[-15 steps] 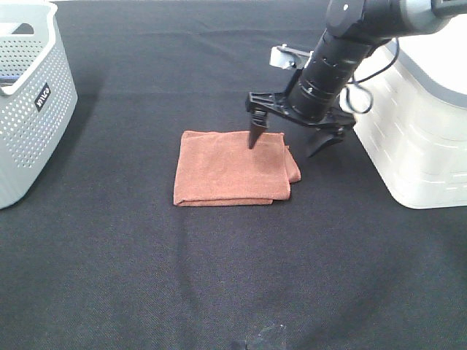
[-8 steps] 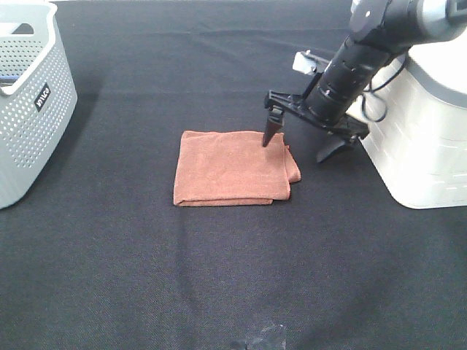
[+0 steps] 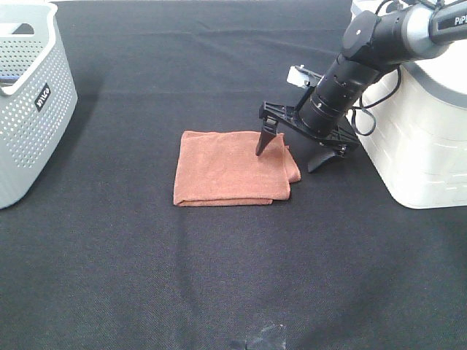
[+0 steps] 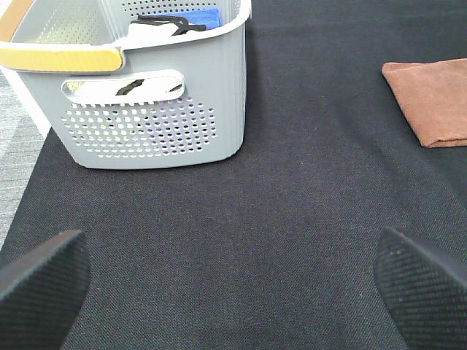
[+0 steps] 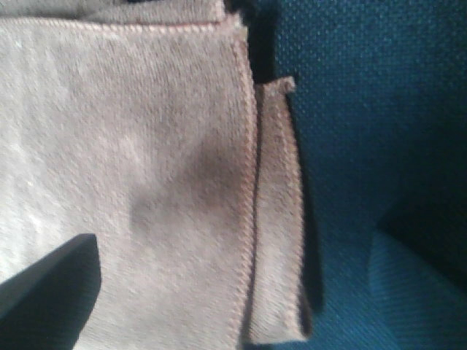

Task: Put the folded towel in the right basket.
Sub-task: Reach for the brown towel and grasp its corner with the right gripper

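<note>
- Right gripper (image 3: 289,152) jaws wide, straddling towel (image 3: 230,168) right edge: one finger over cloth, other off it over table (image 3: 219,277).
- Vs 0.5 s ago: dropped lower, nudged left. Reads as lining up the pinch; nothing grasped yet.
- Towel flat, frame centre, well left of right basket (image 3: 408,153).
- Long axis roughly left-right; loose layered edges face basket.

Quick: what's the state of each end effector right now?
Left end effector: open, empty.
Right end effector: open, straddling the towel edge, gripping nothing.
</note>
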Motion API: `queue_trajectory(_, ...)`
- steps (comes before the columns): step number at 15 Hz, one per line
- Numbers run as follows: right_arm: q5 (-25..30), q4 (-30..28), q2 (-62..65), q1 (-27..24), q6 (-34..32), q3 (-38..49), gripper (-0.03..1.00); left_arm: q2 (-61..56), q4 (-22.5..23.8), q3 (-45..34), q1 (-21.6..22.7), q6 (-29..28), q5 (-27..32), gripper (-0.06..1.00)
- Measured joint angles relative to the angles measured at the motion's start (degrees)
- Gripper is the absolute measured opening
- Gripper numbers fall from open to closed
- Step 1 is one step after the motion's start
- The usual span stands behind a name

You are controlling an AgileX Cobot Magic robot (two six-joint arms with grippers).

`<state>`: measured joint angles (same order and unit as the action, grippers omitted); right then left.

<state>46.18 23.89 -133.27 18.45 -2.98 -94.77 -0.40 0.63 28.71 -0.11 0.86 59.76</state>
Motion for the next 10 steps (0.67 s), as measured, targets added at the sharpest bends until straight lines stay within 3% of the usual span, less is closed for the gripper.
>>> queue_trajectory(4, -0.52, 9.51, -2.58, 0.4, 3.61, -0.8, 0.96, 0.0, 0.0, 0.0, 0.0, 0.0, 0.0, 0.99)
queue_trajectory(7, -2.75, 13.35, -4.7, 6.36, 4.81, -2.69, 0.92, 0.0, 0.0, 0.0, 0.0, 0.0, 0.0, 0.99)
queue_trajectory(9, -3.15, 13.98, -5.16, 8.19, 4.87, -2.92, 0.82, 0.0, 0.0, 0.0, 0.0, 0.0, 0.0, 0.99)
queue_trajectory(10, -3.21, 14.04, -5.44, 8.37, 4.87, -2.92, 0.72, 0.0, 0.0, 0.0, 0.0, 0.0, 0.0, 0.99)
